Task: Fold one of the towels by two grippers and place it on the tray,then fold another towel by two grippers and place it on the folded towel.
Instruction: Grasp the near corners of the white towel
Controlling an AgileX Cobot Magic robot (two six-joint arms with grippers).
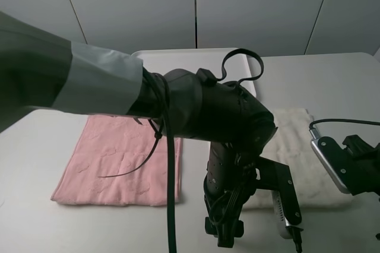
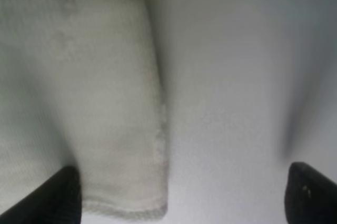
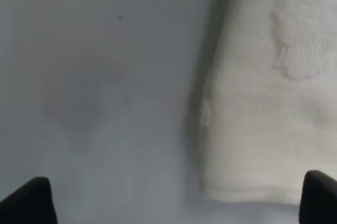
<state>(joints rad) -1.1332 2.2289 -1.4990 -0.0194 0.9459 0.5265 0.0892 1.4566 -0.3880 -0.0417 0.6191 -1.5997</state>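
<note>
Cream-white towel (image 1: pixel 297 140) lies flat on the tabletop (image 1: pixel 332 81), long axis seemingly front-to-back. Left fingers (image 2: pixel 50 197) and right fingers (image 3: pixel 29 203) are spread wide, empty, at its near corners.

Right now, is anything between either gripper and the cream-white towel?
Nothing visible. The left gripper and right gripper hang open directly over the cream-white towel at its near corners, with only bare table alongside.

A dull grey sleeve (image 1: pixel 29 63) is covering the upper part of the left arm (image 1: pixel 219 116), a paler grey band (image 1: pixel 98 84) is wrapping the sleeve's end, and rounded glossy black shells are forming the rest. Thin black cables (image 1: pixel 171 193) are hanging from it. A silver camera block (image 1: pixel 326 161) is showing on the black right arm (image 1: pixel 363 173). The fingertips (image 2: pixel 52 200) are looking matte black.
</note>
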